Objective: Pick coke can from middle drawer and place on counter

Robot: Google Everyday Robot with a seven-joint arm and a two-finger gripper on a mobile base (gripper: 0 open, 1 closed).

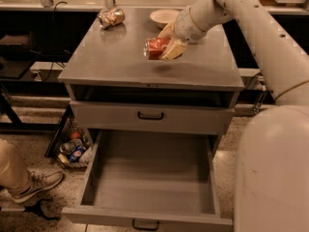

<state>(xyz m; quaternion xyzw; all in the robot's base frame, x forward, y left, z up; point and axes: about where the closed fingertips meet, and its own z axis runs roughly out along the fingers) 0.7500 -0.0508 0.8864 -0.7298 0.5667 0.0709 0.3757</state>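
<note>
The coke can [155,48] is red with a silver end and lies sideways in my gripper [168,45]. The gripper's pale fingers [175,48] are shut on it and hold it a little above the middle of the counter [111,57]; a shadow lies on the top just below it. My white arm reaches in from the upper right. The middle drawer [150,178] is pulled fully open at the bottom and its grey inside holds nothing. The shallower drawer front [150,116] above it is closed.
A crinkled shiny can [111,17] lies at the counter's back left and a pale bowl [163,17] at the back middle. A person's leg and shoe [29,181] are at the lower left. A basket of clutter [72,150] sits left of the cabinet.
</note>
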